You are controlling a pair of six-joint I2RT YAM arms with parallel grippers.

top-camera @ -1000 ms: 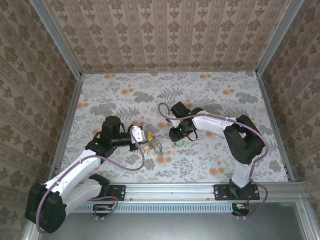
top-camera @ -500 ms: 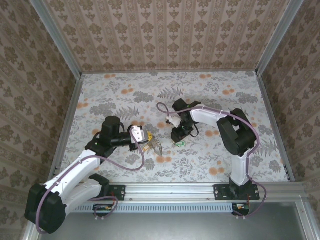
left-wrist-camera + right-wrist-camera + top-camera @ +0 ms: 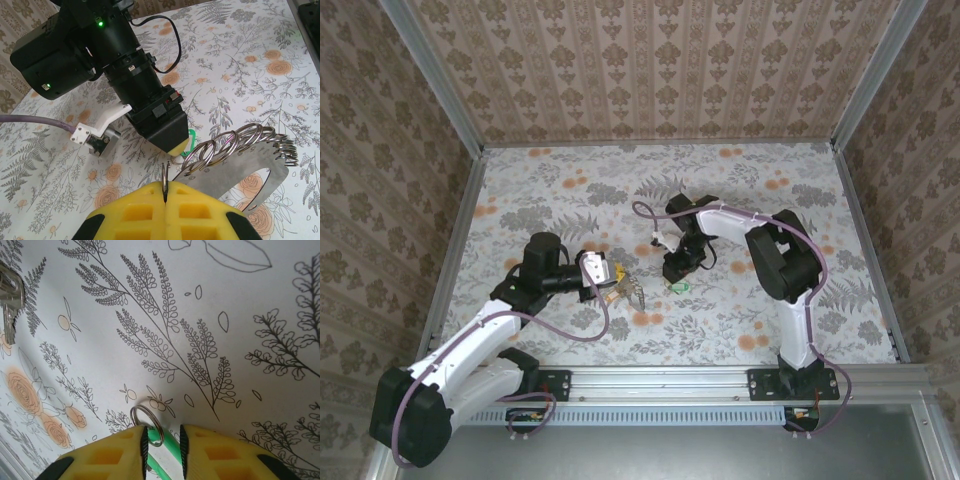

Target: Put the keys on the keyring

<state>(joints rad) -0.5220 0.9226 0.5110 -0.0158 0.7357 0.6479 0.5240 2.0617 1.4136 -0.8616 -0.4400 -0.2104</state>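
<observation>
In the left wrist view the keyring (image 3: 235, 172) is a flat grey loop strung with several silvery split rings (image 3: 240, 142). My left gripper (image 3: 165, 196) is shut on a thin ring at its edge and holds it well above the table. Beyond it, my right gripper (image 3: 175, 144) points down at a green key (image 3: 190, 142). In the right wrist view the yellow pads (image 3: 115, 452) of the right gripper (image 3: 162, 443) straddle the green key (image 3: 170, 443) and its small split ring (image 3: 133, 415), with a narrow gap still showing. From above, both grippers (image 3: 605, 278) (image 3: 675, 270) stand mid-table.
Part of the held keyring hangs above the floral tablecloth at the left edge of the right wrist view. Patterned walls enclose the table (image 3: 750, 190) on three sides. The right arm's purple cable (image 3: 650, 222) loops behind its wrist.
The right arm has folded in, bringing its gripper down over the green key, and its jaws have narrowed around it. The left arm and keyring have not moved.
</observation>
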